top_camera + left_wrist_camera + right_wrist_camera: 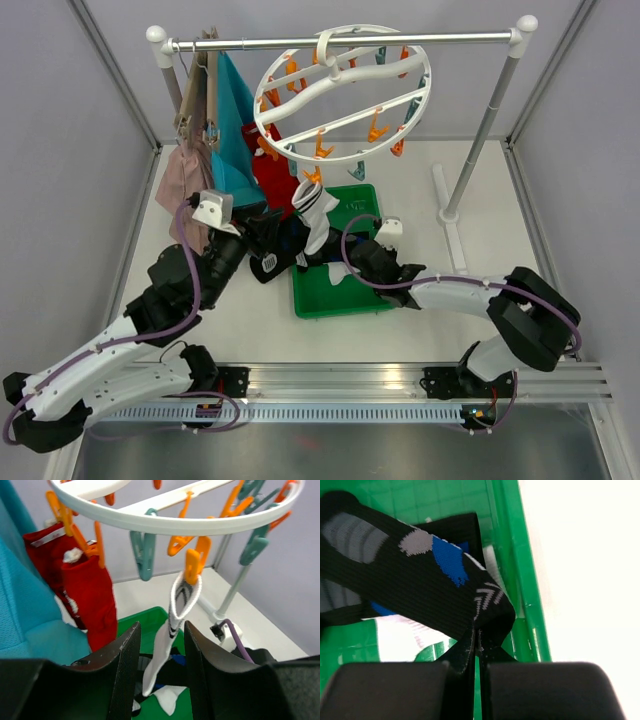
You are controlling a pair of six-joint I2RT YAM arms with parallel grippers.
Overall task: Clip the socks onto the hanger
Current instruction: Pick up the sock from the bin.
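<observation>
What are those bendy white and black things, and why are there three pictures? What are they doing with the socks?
Those are two robot arms, each with a two-fingered hand. One picture is taken from above; the other two come from little cameras on the wrists.

On the table sits a green tray with socks in it. Above it, a round white hanger with orange and teal clips hangs from a rail. Red socks and a white sock are already clipped on.

The right hand is shut, pinching a black sock with blue and grey marks over the tray. The left hand is open, its fingers pointing at the hanging white sock, not squeezing it.
</observation>
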